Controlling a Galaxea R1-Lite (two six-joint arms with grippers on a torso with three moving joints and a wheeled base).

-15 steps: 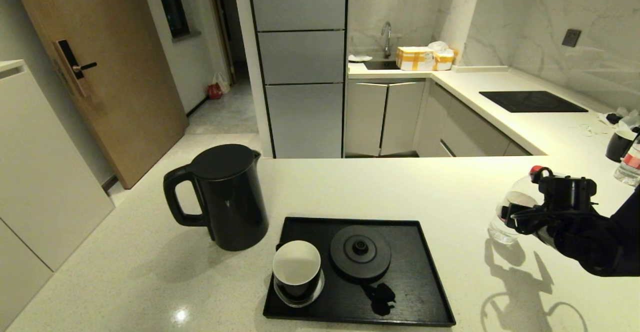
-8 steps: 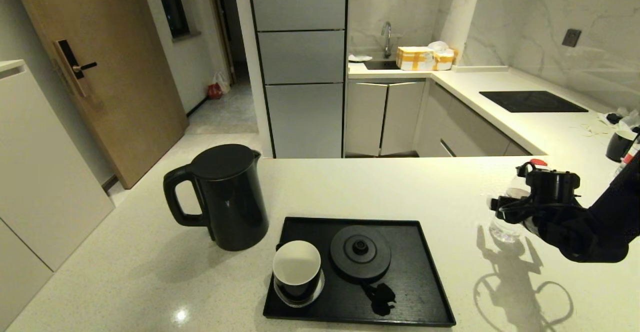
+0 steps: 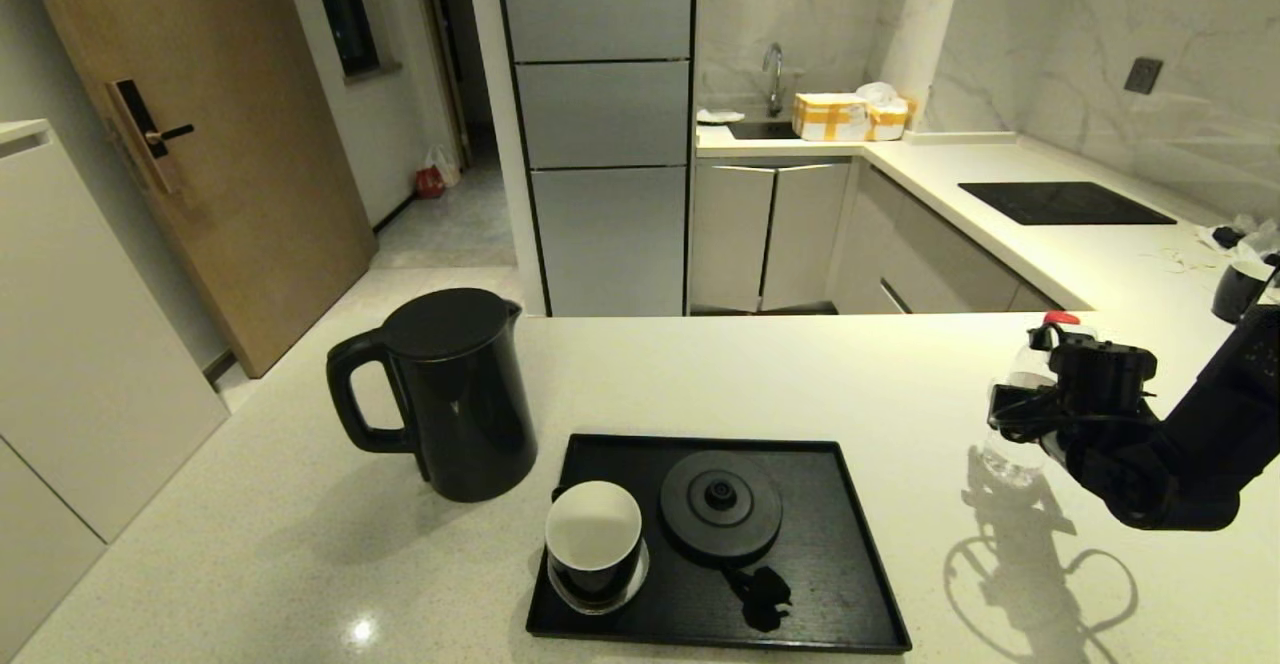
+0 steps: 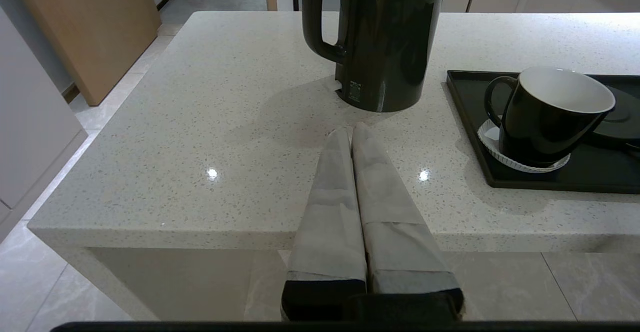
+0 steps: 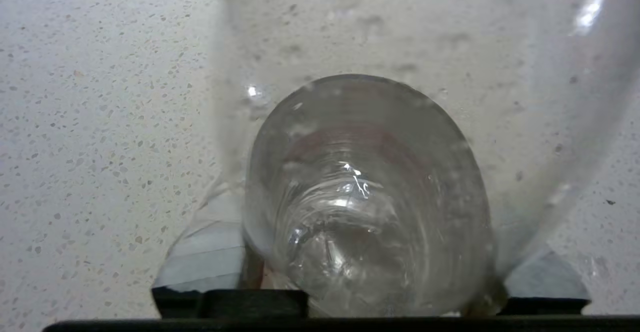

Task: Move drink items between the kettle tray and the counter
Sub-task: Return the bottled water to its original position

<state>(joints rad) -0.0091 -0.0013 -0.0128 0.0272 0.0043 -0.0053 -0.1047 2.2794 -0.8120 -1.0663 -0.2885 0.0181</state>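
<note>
The clear plastic bottle (image 3: 1008,449) with a red cap (image 3: 1060,320) stands upright at the right of the counter (image 3: 750,374). My right gripper (image 3: 1040,414) is shut on its upper body. I cannot tell whether its base touches the stone. In the right wrist view the bottle (image 5: 365,197) fills the space between my right gripper's (image 5: 370,232) fingers (image 5: 200,257). The black kettle (image 3: 440,394) stands on the counter left of the kettle tray (image 3: 860,564), whose round base disc (image 3: 720,504) is bare. My left gripper (image 4: 352,132) is shut and empty at the counter's near edge, short of the kettle (image 4: 385,37).
A black cup with a white inside (image 3: 593,534) sits on a saucer in the tray's front left corner, and shows as the cup (image 4: 550,112) in the left wrist view. A black hob panel (image 3: 1065,202) and another dark cup (image 3: 1238,289) lie at the far right.
My right gripper has closed in on the upright bottle and shifted a little further back. The kettle, tray and left gripper have not moved.
</note>
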